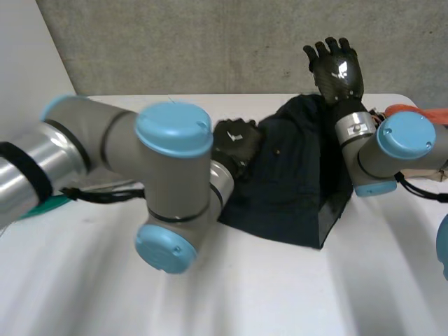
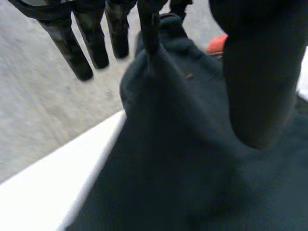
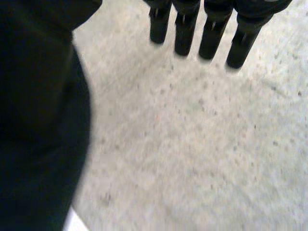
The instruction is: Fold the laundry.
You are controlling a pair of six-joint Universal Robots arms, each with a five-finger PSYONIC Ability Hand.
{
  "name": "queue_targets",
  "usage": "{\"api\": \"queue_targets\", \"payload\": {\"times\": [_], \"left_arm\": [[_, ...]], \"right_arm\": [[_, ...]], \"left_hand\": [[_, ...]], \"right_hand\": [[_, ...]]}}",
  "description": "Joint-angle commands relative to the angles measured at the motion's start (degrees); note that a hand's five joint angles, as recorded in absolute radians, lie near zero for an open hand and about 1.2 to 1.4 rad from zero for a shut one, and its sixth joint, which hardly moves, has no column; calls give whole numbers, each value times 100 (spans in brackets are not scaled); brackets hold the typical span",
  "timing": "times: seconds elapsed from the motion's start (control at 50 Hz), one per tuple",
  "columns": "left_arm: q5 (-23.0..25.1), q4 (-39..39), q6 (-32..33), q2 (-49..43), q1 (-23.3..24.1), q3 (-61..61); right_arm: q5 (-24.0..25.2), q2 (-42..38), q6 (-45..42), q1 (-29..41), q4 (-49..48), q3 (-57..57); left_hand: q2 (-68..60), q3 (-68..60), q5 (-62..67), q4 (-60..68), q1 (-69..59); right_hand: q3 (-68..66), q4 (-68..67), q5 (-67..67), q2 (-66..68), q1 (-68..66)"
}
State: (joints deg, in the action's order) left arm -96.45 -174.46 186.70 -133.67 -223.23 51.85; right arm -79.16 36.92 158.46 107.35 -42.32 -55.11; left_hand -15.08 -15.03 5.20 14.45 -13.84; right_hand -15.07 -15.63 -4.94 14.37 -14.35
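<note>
Where the head view looks down on the white worktop (image 1: 231, 294), a dark navy garment (image 1: 294, 175) lies crumpled near the far edge, between the two arms. The left hand (image 1: 236, 140) sits at the garment's left edge. The right hand (image 1: 337, 70) stands high above the garment's far side, its fingers (image 1: 327, 47) straight and spread, grasping nothing. An orange thing (image 1: 413, 110) lies just beyond the right arm, and a green thing (image 1: 42, 205) shows below the left arm.

In the left wrist view, the cloth rises in a peak to one finger, with the thumb (image 2: 260, 86) close beside it, so the left hand looks to be pinching the garment. Its other fingers are straight and clear of the cloth.

In the right wrist view, the right hand's fingers hang straight and released in front of a grey wall (image 3: 192, 144).
</note>
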Motion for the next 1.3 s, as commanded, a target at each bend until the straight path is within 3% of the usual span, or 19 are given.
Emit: {"api": "queue_targets", "payload": {"times": [0.02, 0.18, 0.34, 0.44, 0.58, 0.66, 0.86, 0.94, 0.96, 1.0, 1.1, 1.18, 1.28, 1.3], "left_arm": [[241, 167, -161, 392, -88, -88], [443, 193, 330, 1298, -1001, 210], [890, 298, 1516, 1168, -2012, 518], [1391, 465, 2062, 773, -2488, 589], [2226, 685, 2563, 18, -2735, 423], [2438, 720, 2669, -299, -2709, 229], [2377, 791, 2731, -678, -2497, -114], [2272, 826, 2766, -766, -2418, -202], [2219, 869, 2775, -757, -2401, -219], [2157, 914, 2749, -740, -2383, -237], [1973, 1019, 2731, -661, -2295, -290], [1841, 1028, 2722, -529, -2286, -325], [1709, 1054, 2547, -135, -2286, -334], [1700, 1054, 2512, -55, -2286, -334]], "right_arm": [[-740, 447, -316, -83, 698, -96], [-1408, 2071, -52, -39, 2795, -570], [-1383, 2978, 123, 119, 5011, -1298], [-1155, 3102, 203, 330, 5708, -1888], [-540, 2866, 159, 593, 5754, -2504], [-512, 2445, 203, 708, 5438, -2469], [-688, 1380, 800, 699, 4874, -1749], [-802, 1081, 1125, 655, 4786, -1459], [-837, 1002, 1213, 638, 4751, -1354], [-829, 931, 1266, 620, 4733, -1265], [-838, 791, 1266, 603, 4759, -1107], [-776, 825, 1293, 611, 4847, -1115], [-601, 1001, 1293, 646, 4988, -1186], [-557, 1036, 1293, 655, 4997, -1203]], "left_hand": [[508, 503, -520, -445, 384], [508, 503, -520, -445, 384], [508, 503, -520, -445, 384], [508, 503, -520, -445, 384], [405, 400, -417, -342, 281], [-183, -188, 172, 246, -307], [-1867, -1872, 1855, 1930, -1991], [-3528, -3533, 3517, 3592, -3652], [-5015, -5021, 5004, 5079, -5140], [-6103, -6108, 6091, 6166, -6227], [-6492, -6497, 6480, 6555, -6616], [-6492, -6497, 6480, 6555, -6616], [-6492, -6497, 6480, 6555, -6616], [-6492, -6497, 6480, 6555, -6616]], "right_hand": [[507, 563, 494, -437, 435], [507, 563, 494, -437, 435], [507, 563, 494, -437, 435], [507, 563, 494, -437, 435], [-214, -159, -228, 285, -287], [-283, -228, -297, 354, -356], [-518, -463, -532, 589, -591], [-888, -833, -902, 959, -961], [-1072, -1017, -1086, 1143, -1145], [-1107, -1052, -1121, 1178, -1180], [-1225, -1169, -1238, 1296, -1297], [-2063, -2008, -2077, 2134, -2136], [-6226, -6170, -6239, 6297, -6299], [-6490, -6434, -6503, 6561, -6563]]}}
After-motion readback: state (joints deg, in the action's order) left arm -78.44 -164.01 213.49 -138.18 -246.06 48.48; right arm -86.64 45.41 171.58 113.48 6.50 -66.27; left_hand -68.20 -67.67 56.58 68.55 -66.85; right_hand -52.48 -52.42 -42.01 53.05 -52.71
